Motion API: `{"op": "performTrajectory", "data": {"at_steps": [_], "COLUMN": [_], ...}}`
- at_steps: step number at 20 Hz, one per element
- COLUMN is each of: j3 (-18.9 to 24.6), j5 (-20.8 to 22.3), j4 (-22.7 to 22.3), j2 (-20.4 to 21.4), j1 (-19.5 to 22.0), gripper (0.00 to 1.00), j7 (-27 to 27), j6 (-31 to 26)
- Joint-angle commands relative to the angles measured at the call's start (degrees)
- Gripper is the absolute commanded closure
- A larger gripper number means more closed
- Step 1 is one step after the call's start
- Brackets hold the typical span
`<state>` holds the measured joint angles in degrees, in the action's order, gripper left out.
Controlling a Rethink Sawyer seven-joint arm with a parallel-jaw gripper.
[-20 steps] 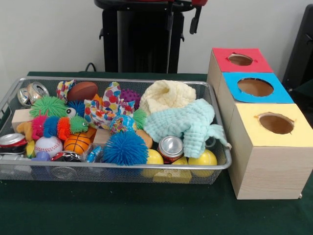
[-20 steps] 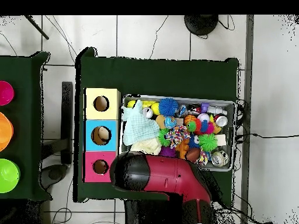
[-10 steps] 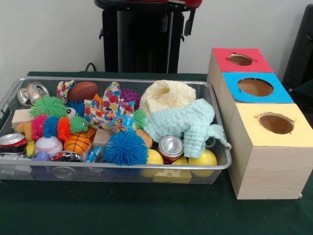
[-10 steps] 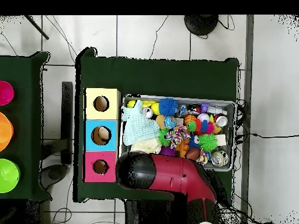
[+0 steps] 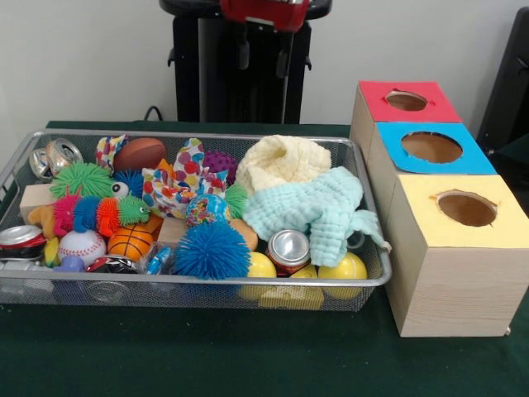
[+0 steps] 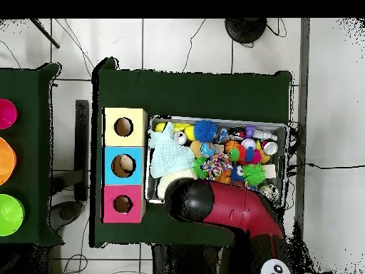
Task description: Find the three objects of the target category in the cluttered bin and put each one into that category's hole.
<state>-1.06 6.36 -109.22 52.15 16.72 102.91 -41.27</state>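
Green tabletop [image 5: 248, 364] carries my wire bin [image 5: 198, 285] beside three holed boxes [image 5: 450, 240]; gripper [image 5: 263, 51] hangs high above, jaws apart and empty (targets unclear). I fear cloths [image 5: 318, 207] snagging any descent

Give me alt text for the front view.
A wire mesh bin on a green table holds balls, spiky toys, cans and cloths. Beside it stand three wooden boxes with holes, topped red, blue and yellow. The gripper hangs open above the bin.
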Motion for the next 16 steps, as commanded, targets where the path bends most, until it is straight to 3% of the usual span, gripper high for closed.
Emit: {"op": "performTrajectory", "data": {"at_steps": [1, 16], "j3": [5.7, 10.4], "j5": [4.4, 8.2], "j4": [6.5, 14.3], "j2": [-4.7, -10.7], "j1": [3.0, 8.6], "gripper": [0.00, 0.00], "j7": [-4.6, -9.1], "j6": [1.0, -1.2]}}
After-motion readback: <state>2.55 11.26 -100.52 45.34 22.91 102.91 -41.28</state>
